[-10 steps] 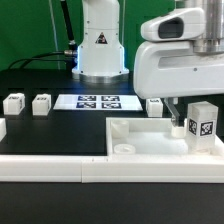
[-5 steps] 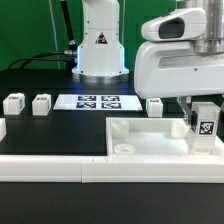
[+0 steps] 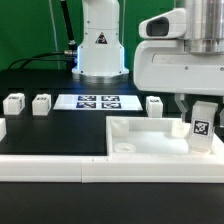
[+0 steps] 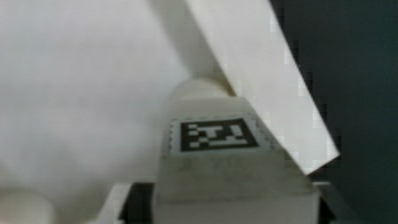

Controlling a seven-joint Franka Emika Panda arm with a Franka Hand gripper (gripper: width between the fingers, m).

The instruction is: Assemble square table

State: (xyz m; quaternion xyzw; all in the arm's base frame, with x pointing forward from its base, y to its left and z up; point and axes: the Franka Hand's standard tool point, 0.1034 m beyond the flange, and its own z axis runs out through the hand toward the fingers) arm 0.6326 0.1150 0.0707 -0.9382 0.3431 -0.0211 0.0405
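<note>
1. The end effector (image 3: 197, 111) is at the exterior view's right, closed part-way on a short white leg (image 3: 202, 124), so its jaws stand as wide as the leg
2. In the wrist view the same leg (image 4: 217, 165) fills the gap between the jaws, with its black-and-white tag facing the camera
3. The gripped leg stands roughly upright over the end of the square slab (image 3: 150, 138) at the exterior view's right; I cannot tell whether its foot sits in a corner hole
4. The slab lies flat on the black table (image 3: 50, 130), and a round hole (image 3: 124, 147) shows near its front corner at the exterior view's left
5. The long white border rail (image 3: 50, 166) runs along the front of the table, with the slab just behind it
6. Three more legs lie loose on the table, well apart from the end effector: a far-left leg (image 3: 14, 103), a second leg (image 3: 42, 103) just beside it, and a third leg (image 3: 155, 105) just behind the slab
7. The marker board (image 3: 97, 101) lies flat between the second and third legs, in front of the robot base (image 3: 98, 45)
</note>
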